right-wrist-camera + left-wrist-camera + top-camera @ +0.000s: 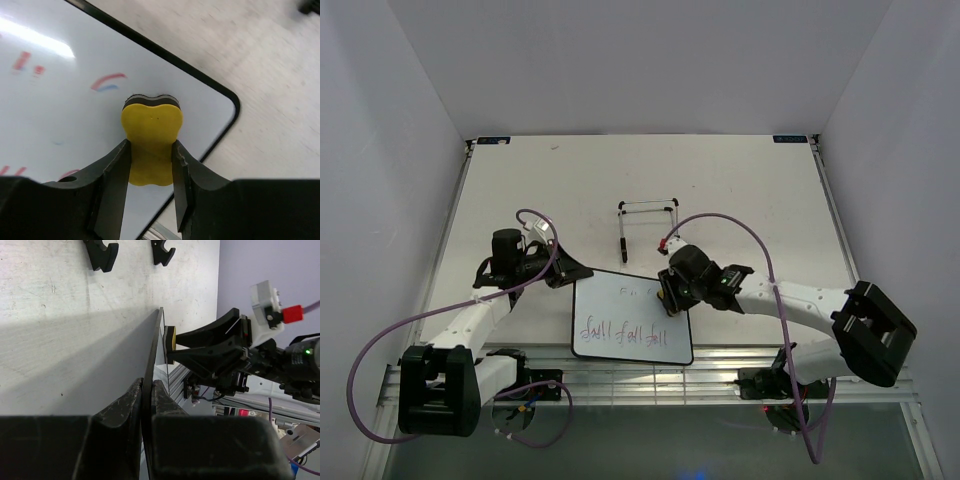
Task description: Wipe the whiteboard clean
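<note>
The whiteboard (pixel 620 305) lies near the table's front edge. It has a black frame, a row of red-blue scribbles (pixel 624 333) along its near side and faint marks near its far edge. My left gripper (pixel 574 272) is shut on the board's far left corner. In the left wrist view the fingers (pixel 129 399) pinch the board's edge (pixel 153 352). My right gripper (pixel 668 293) is shut on the yellow eraser (pixel 151 131) and presses it on the board (pixel 55 105) near its far right corner. Small red and blue marks (pixel 108 82) sit just beyond the eraser. The eraser also shows in the left wrist view (pixel 170 337).
A thin wire stand (pixel 646 221) with black feet (pixel 103 255) stands on the table beyond the board. A metal rail (pixel 650 380) runs along the table's near edge. White walls close in the sides and back.
</note>
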Robot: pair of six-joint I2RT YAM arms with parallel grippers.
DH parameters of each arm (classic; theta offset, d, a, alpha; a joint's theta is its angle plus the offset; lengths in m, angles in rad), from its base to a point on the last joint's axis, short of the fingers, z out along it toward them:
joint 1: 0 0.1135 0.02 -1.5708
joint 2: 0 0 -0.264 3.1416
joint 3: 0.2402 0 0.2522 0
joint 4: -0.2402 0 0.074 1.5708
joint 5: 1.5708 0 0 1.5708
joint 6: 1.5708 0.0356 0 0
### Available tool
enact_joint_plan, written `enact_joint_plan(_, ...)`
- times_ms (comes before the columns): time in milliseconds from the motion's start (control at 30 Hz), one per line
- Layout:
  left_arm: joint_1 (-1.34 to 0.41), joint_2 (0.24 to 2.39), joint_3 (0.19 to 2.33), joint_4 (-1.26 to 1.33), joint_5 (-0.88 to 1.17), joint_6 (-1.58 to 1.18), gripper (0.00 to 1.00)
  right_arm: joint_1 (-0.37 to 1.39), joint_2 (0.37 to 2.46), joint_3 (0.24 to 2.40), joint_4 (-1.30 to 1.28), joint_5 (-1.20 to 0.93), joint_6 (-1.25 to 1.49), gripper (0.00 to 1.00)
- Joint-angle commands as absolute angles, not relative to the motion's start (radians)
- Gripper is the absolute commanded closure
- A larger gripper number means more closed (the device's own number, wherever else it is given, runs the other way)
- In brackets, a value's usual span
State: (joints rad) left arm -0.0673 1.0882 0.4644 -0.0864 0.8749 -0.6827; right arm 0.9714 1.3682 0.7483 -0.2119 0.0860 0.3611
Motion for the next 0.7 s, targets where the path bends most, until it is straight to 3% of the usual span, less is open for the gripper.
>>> enact_joint_plan(0, -0.069, 1.057, 0.474, -0.043, 0.859, -0.634, 1.00, 0.933, 1.338, 0.664, -0.279, 0.089, 0.387, 0.67)
enact_joint_plan(200, -0.071, 1.062, 0.472, -0.040, 0.854, -0.638, 1.00, 0.985, 1.385, 0.765, -0.232, -0.018, 0.377, 0.68)
enact_joint_plan(500, -0.069, 1.054, 0.456, -0.052, 0.821, -0.650, 1.00, 1.146, 1.612, 1.170, -0.233, -0.064, 0.344, 0.68)
enact_joint_plan(667, -0.069, 1.052, 0.456, -0.064, 0.810, -0.650, 1.00, 1.140, 1.692, 1.241, -0.251, -0.066, 0.327, 0.67)
